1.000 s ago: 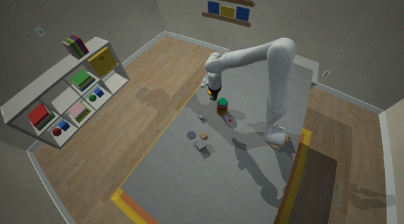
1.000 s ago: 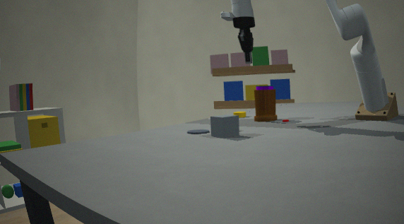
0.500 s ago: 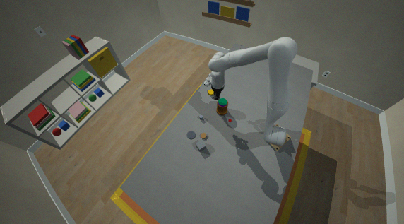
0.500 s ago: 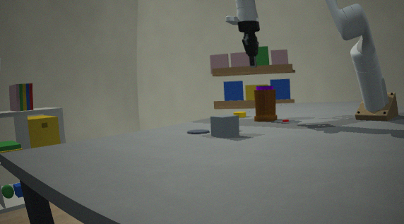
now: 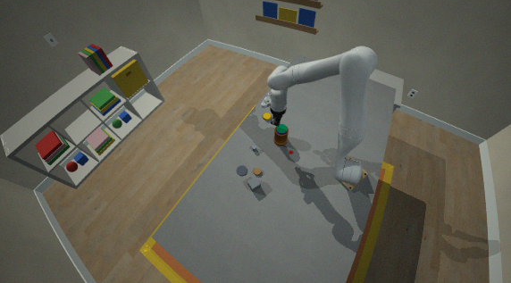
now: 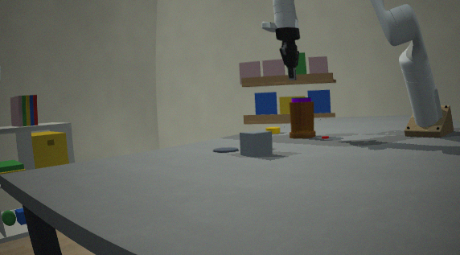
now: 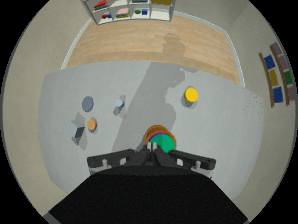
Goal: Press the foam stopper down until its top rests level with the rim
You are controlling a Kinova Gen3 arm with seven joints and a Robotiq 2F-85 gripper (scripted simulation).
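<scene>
Hovering claw (image 6: 292,76): fingers together, gripping nothing; hangs in the air above the jar, apart from it
Jar (image 6: 301,119): brown, upright on the grey table (image 6: 225,204); holds the foam stopper
Stopper (image 6: 301,100): purple band stands proud of the rim in the exterior view; green top face from above (image 5: 281,129)
Nearby: yellow disc (image 5: 267,116) just beyond jar; small red dot (image 5: 290,152) beside its foot; grey block (image 6: 256,143) well apart
</scene>
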